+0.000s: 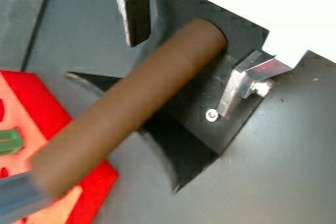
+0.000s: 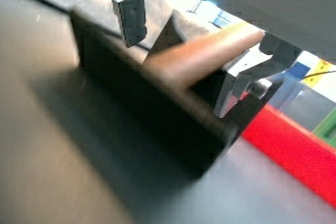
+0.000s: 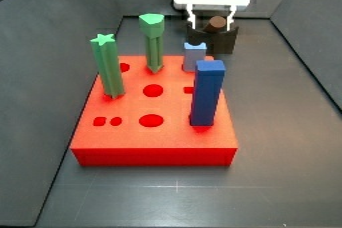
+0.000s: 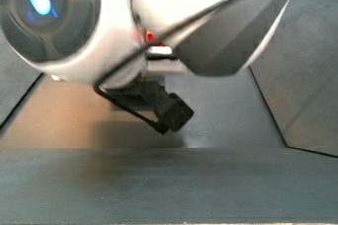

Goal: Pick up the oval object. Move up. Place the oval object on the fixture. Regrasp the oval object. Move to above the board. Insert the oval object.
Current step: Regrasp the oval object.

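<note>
Here the hand (image 1: 197, 56) is hovering over the small dark grey-black fixture (image 1: 197, 144), its flat silver fingers (image 1: 137, 17) spread apart on either side of the long brown oval peg (image 1: 132, 110) and not touching it. The peg is lying in the notch on top of the fixture, one end jutting out towards the thick red square board (image 1: 39, 120); the same shows in both wrist views, where the peg (image 2: 197, 53) is resting on the fixture (image 2: 144, 100) between the open fingers (image 2: 130, 17).

This looks like the end of the placing step. To do it well, I judge the hand should be backing away with its fingers open so the peg is not rolling in the notch.

In a side view the hand (image 3: 211, 20) is at the far end of the dark tabletop (image 3: 287, 122), beyond the board (image 3: 154, 137). Counting: one brown peg, one fixture (image 3: 221, 42), one board, two green pegs (one star-topped), one tall blue square peg (image 3: 207, 94) near the right.
</note>
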Robot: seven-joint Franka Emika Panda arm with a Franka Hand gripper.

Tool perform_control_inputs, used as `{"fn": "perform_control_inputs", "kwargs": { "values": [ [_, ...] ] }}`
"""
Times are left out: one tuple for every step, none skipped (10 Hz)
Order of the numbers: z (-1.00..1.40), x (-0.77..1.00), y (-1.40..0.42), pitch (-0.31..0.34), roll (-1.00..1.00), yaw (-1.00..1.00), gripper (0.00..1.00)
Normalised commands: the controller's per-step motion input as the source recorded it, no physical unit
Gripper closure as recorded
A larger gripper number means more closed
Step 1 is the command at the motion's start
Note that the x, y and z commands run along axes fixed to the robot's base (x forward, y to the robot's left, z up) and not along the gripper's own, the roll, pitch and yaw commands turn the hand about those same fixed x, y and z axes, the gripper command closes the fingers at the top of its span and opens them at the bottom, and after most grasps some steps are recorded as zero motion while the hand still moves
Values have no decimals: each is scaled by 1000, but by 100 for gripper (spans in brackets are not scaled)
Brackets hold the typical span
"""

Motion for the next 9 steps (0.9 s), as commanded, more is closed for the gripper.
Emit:
{"fn": "perform_control_inputs", "kwargs": {
  "values": [
    [1000,-30,3,-20,61,-4,0],
    [1000,-38,-3,-13,66,7,0],
    [1000,-45,-1,4,67,20,0],
    [880,-47,-1,21,61,26,0],
    [646,-38,3,45,54,23,0],
    [468,-33,4,63,50,19,0],
    [222,-28,2,74,53,6,0],
    [0,-1000,0,15,-13,32,0],
    [-37,-1000,1,-14,-32,13,0]
  ]
}}
